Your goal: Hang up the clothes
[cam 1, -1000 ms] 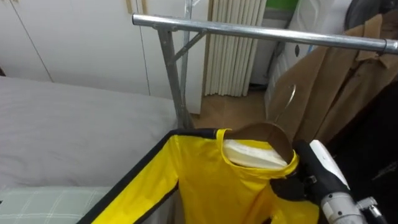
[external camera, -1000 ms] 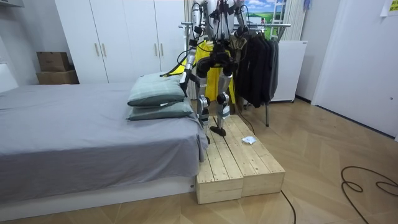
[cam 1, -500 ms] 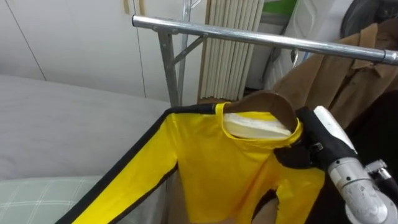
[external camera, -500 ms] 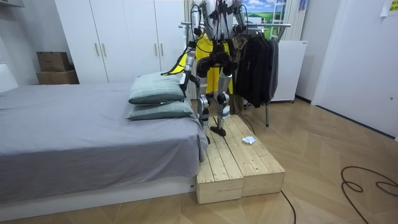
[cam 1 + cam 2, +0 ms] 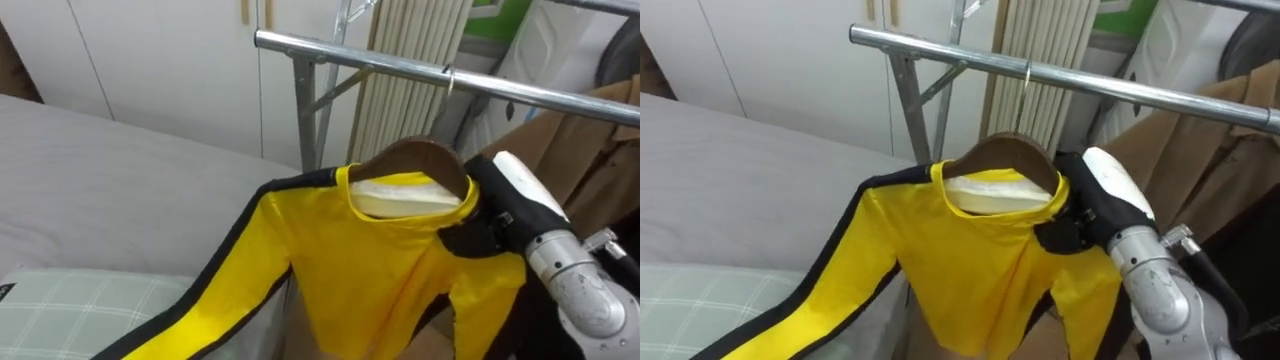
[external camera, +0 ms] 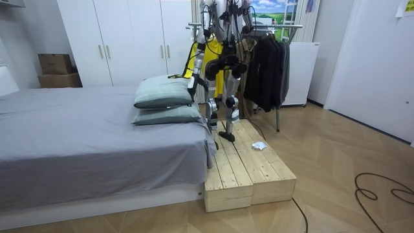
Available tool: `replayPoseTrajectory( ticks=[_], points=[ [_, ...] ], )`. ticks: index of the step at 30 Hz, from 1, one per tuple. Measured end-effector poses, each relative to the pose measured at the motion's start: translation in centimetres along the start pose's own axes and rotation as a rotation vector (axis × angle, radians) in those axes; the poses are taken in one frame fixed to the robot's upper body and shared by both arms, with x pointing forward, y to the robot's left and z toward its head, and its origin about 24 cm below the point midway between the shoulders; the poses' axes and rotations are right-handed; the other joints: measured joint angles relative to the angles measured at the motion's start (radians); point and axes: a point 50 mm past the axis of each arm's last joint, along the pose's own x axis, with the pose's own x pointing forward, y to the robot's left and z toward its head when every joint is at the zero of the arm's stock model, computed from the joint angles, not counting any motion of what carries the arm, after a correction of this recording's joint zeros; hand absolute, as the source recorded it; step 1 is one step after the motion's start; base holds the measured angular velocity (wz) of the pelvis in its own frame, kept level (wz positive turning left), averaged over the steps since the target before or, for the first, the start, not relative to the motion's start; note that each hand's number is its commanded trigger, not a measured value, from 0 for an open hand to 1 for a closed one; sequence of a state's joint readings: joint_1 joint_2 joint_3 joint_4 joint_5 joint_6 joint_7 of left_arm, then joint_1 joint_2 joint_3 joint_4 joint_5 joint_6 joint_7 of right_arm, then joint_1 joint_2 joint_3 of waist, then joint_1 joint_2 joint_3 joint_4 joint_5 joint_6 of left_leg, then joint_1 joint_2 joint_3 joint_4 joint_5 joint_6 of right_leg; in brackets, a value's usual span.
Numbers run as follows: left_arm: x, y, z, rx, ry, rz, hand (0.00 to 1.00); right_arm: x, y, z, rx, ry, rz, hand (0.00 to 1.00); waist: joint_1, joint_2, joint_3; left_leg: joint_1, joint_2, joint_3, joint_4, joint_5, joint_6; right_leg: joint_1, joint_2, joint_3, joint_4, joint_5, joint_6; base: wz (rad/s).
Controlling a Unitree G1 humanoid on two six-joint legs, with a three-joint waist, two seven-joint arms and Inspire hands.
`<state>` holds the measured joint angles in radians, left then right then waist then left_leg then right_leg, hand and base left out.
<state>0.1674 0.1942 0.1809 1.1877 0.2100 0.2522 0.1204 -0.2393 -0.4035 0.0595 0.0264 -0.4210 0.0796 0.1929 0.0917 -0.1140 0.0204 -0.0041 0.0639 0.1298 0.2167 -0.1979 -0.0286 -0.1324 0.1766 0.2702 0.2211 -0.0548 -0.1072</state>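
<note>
While gripping with the right hand (image 5: 515, 195) the shoulder of the yellow shirt (image 5: 370, 270), holds it on a wooden hanger (image 5: 415, 155) just below the metal rail (image 5: 340, 52), hook over it. Brown coat (image 5: 590, 130) hung further right. Bed (image 5: 120, 190) and checked pillow (image 5: 70, 310) down to the left.

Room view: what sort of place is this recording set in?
Most likely a bedroom: a grey-covered bed with stacked pillows, white wardrobe doors behind it, and a metal clothes rail hung with dark coats, where the robot stands on a wooden platform.
</note>
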Motion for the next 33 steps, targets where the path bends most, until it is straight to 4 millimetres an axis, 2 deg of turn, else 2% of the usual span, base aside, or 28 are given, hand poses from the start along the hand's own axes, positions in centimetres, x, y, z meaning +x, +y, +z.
replayPoseTrajectory(
  ticks=[4,9,12,17,19,25,33],
  points=[
    [0.0,0.3,0.0,0.0,-0.004,0.006,0.0,0.2,-0.4,0.2,0.043,-0.02,0.012,1.0,0.002,-0.011,-0.0006,0.003,-0.001,-0.003,0.0,0.0,-0.001,0.011,-0.004,-0.012,-0.002,-0.003,0.005,0.04],
    [0.1,0.7,0.1,0.015,-0.024,0.017,0.0,0.3,0.4,-1.3,0.146,0.03,0.073,1.0,0.043,-0.023,-0.003,0.022,0.0,-0.001,-0.014,-0.002,-0.002,0.015,-0.007,-0.034,0.0,-0.002,-0.004,-0.01],
    [0.1,0.8,0.3,0.017,-0.041,0.016,0.0,0.3,1.1,-2.5,0.242,0.07,0.112,1.0,0.041,-0.024,-0.003,0.014,-0.005,-0.029,-0.013,-0.002,-0.002,0.014,-0.014,-0.052,0.0,-0.005,-0.009,0.19],
    [0.1,0.9,0.4,0.02,-0.05,0.016,0.0,0.2,1.4,-3.5,0.321,0.102,0.135,1.0,0.049,-0.023,-0.0029,0.016,-0.005,-0.043,-0.014,-0.002,-0.003,0.02,-0.015,-0.062,-0.001,-0.011,-0.015,0.1],
    [0.1,0.9,0.3,0.028,-0.048,0.017,0.0,0.5,1.8,-4.7,0.352,0.154,0.146,1.0,0.052,-0.022,-0.0021,0.029,-0.005,-0.048,-0.016,-0.003,-0.005,0.032,-0.016,-0.07,0.0,-0.019,-0.017,0.1],
    [0.1,1.1,0.3,0.01,-0.049,0.008,0.0,0.9,1.9,-6.4,0.365,0.238,0.151,1.0,0.05,-0.021,-0.0017,0.031,-0.005,-0.053,-0.018,-0.003,-0.005,0.035,-0.017,-0.076,0.001,-0.022,-0.019,0.02],
    [0.1,1.0,0.3,0.009,-0.049,-0.001,0.0,0.6,2.3,-7.6,0.373,0.289,0.152,1.0,0.041,-0.012,0.0012,0.032,-0.005,-0.053,-0.015,-0.003,-0.005,0.04,-0.018,-0.076,-0.001,-0.027,-0.017,0.0]
  ],
)
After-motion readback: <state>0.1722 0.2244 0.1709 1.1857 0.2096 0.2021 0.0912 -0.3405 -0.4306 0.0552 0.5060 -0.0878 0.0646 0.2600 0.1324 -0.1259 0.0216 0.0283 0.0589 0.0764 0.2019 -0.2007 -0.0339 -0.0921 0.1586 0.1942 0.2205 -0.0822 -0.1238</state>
